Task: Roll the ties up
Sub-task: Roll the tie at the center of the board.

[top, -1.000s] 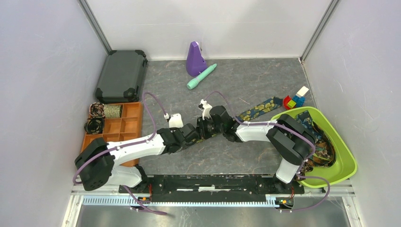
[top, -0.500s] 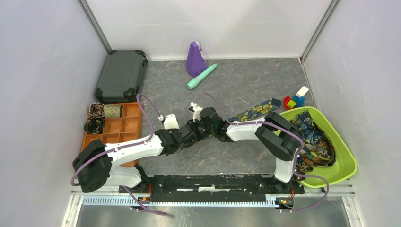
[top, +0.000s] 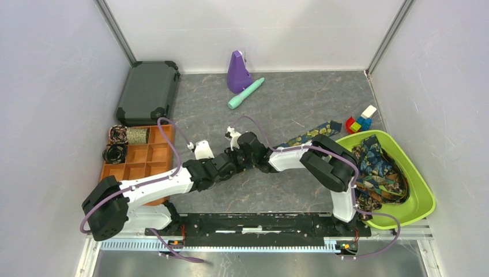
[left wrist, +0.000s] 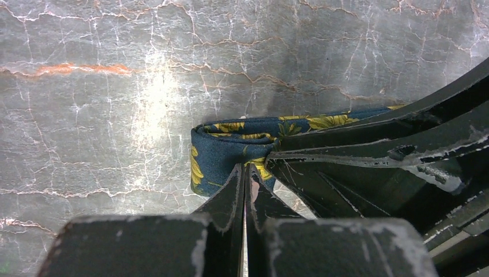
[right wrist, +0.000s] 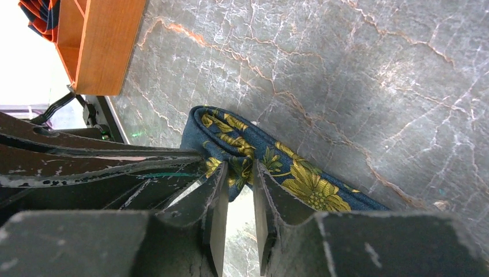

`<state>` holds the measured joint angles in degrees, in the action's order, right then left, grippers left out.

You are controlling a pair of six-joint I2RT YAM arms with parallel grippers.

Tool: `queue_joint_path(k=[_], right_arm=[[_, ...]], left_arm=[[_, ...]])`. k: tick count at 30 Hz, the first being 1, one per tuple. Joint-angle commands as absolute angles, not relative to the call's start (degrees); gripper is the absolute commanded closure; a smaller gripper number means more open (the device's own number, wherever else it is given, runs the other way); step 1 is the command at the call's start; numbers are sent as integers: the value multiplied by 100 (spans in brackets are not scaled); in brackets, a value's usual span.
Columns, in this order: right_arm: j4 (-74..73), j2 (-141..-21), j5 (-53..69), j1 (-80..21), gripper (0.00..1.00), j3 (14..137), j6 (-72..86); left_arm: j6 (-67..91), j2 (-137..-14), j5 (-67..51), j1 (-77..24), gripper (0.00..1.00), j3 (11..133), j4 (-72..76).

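- Through the left wrist camera, the left pincer point(left wrist: 245, 171) is pressed fully shut. Its tips nip the near edge of the navy tie point(left wrist: 222, 149), whose yellow-flowered end is folded back on itself into a short flat loop just ahead of them.
- Through the right wrist camera, the right pincer point(right wrist: 239, 167) has its jaws a little apart with the same fold between the tips. The angle is too steep to say whether they squeeze it or merely straddle it.
- Each wrist view shows the other pincer's dark fingers coming in from the side and meeting the fold. The right wrist view alone shows the fabric trailing off flat behind its own fingers.
- In the top view both wrists meet mid-table and hide the fingertips and the fold.
- Only the top view shows the rest of the tie, which runs back along the right forearm, partly covered by it. Its far end lies near the toy blocks point(top: 360, 122) and the lime-green bin point(top: 424, 202), which holds a heap of ties point(top: 380, 173).
- Out to the left pincer's side sits an orange divider tray point(top: 161, 153) with rolled ties point(top: 115, 153) in its far compartments. A dark hard case point(top: 149, 92) lies beyond it.
- Well beyond both pincers, by the back wall, are a purple cone-shaped object point(top: 237, 72) and a teal pen-like cylinder point(top: 246, 93).
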<state>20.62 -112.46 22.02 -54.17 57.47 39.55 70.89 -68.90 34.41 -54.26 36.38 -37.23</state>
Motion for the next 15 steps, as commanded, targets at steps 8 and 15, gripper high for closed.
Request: queue_joint_path(k=[8,15], right_arm=[[2063,-11397,2285,-5462,78,6221,3923],[1888,-11524,2287,-5458,78,6510,3800]], left_arm=[[7233,-6389,3654,-5377,79,3639,-3838],[6975,-5947,4000,-5379,70,3758,-4405]])
